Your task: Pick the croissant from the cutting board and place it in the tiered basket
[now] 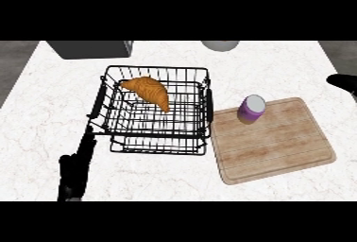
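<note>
Resting low and to the left of the tiered basket (157, 111), the left robot hand (75, 172) stood with fingers straight and pointing up toward the basket's lower left corner, holding nothing; it looked parked, not at work. The right robot hand (344, 82) showed only as a dark tip at the view's far right edge, well to the right of the basket and beyond the cutting board; whether its fingers were spread or curled could not be told, and nothing was seen in it.

Item, task object: croissant (148, 90), lying inside the basket's upper tier, toward its upper left, slanting down to the middle. Judged as delivered, since no hand touched it.

Item: cutting board (279, 149), wooden, just right of the basket, its left edge close by the basket's wire side. It bore no croissant.

Item: purple jar (251, 109) with pale lid, standing on the board's corner nearest the basket.

Item: worktop (42, 113), pale marble, carrying all of the above.
</note>
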